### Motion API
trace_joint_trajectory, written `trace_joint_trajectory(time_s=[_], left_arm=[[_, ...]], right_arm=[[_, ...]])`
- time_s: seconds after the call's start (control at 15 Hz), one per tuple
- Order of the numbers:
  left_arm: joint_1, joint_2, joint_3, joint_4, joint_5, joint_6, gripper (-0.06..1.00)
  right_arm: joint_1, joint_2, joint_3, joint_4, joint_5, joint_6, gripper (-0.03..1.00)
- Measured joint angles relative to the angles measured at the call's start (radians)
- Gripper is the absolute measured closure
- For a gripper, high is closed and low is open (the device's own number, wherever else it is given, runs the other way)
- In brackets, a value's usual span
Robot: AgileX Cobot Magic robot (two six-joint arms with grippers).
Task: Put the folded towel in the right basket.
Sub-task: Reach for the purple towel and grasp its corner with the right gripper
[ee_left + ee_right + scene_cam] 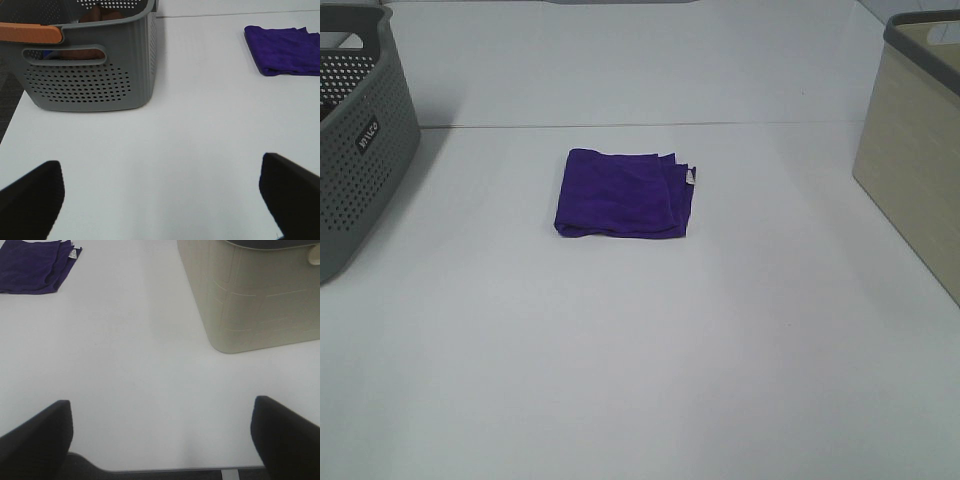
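Note:
A folded purple towel (624,193) lies flat on the white table (640,380) near the middle. It also shows in the left wrist view (285,50) and in the right wrist view (35,265). The right basket (915,150) is beige with a dark rim and stands at the table's right edge; the right wrist view shows it too (255,295). My left gripper (162,200) is open and empty, well short of the towel. My right gripper (162,437) is open and empty near the table's front edge. Neither gripper shows in the exterior high view.
A grey perforated basket (355,150) stands at the left edge; in the left wrist view (90,65) it has an orange handle (30,32) and something brownish inside.

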Motion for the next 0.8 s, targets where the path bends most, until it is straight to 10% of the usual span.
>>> trace_joint_trajectory(time_s=[0.8], left_arm=[[0.000, 0.000, 0.000, 0.000, 0.000, 0.000, -0.05]], right_arm=[[0.000, 0.000, 0.000, -0.009, 0.000, 0.000, 0.04]])
